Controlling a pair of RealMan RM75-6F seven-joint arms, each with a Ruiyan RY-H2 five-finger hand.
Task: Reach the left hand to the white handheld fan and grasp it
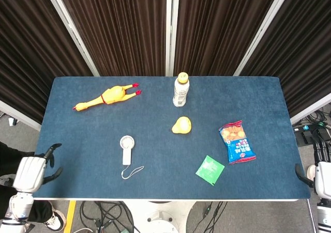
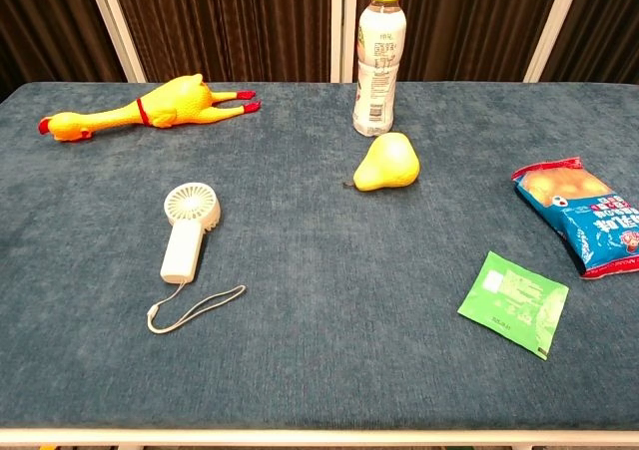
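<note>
One white handheld fan (image 1: 126, 149) lies flat on a blue cloth-covered table (image 1: 77, 135), its round head pointing toward the far edge and its white wrist cord (image 1: 132, 172) looped on the cloth at the handle end. The fan sits well apart from the left hand (image 1: 30, 172), up and to the right of it in the head view, with bare cloth between them. That hand hovers at the table's near left corner, holding nothing, its dark fingers apart. The right hand (image 1: 321, 178) shows only partly at the frame's edge beyond the near right corner, and it is open.

Farther from the left hand, one yellow rubber chicken (image 1: 107, 97) with red feet lies on its side toward the far left of the table. One pale bottle (image 2: 375, 59) with a yellow cap stands upright near the far edge; its label carries print too small to read. One yellow pear (image 2: 385, 164) rests just in front of the bottle. One green sachet (image 2: 513, 301) and one blue snack bag (image 2: 585, 214), its lettering too small to make out, lie toward the right hand's side.

Dark pleated curtains (image 1: 124, 26) divided by white poles (image 1: 170, 29) back the table. Cables (image 1: 111, 215) trail across the grey floor below its near edge.
</note>
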